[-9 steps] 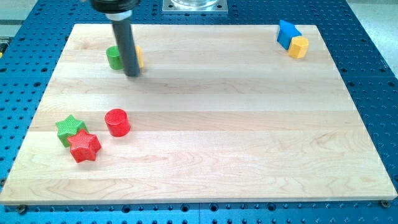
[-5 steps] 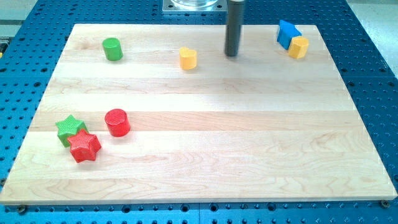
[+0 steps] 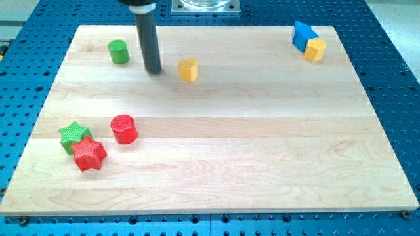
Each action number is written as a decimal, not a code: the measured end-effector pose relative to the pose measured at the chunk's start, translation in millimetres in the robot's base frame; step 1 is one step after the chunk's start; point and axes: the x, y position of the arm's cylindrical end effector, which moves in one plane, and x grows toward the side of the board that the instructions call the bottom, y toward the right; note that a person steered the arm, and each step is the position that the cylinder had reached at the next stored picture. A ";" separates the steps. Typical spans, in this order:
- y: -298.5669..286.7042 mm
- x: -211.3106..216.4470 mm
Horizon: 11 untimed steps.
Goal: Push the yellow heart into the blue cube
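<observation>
At the view's left sit the green star [image 3: 73, 134], red star [image 3: 89, 153], red cylinder [image 3: 123, 128] and green cylinder [image 3: 119, 51]. My tip [image 3: 153, 71], a bare rod with no claw, stands between that cylinder and the yellow heart [image 3: 188, 69]. The blue cube [image 3: 302, 35] touches 1 yellow block [image 3: 315, 49] at top right, well apart from the heart.

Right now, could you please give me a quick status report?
My tip just left of yellow heart, not touching. Blue cube far right, yellow block against it. Path between clear.
</observation>
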 end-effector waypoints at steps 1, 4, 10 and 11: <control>83.9 -0.7; 134.9 6.4; 142.6 -44.9; 148.1 -66.0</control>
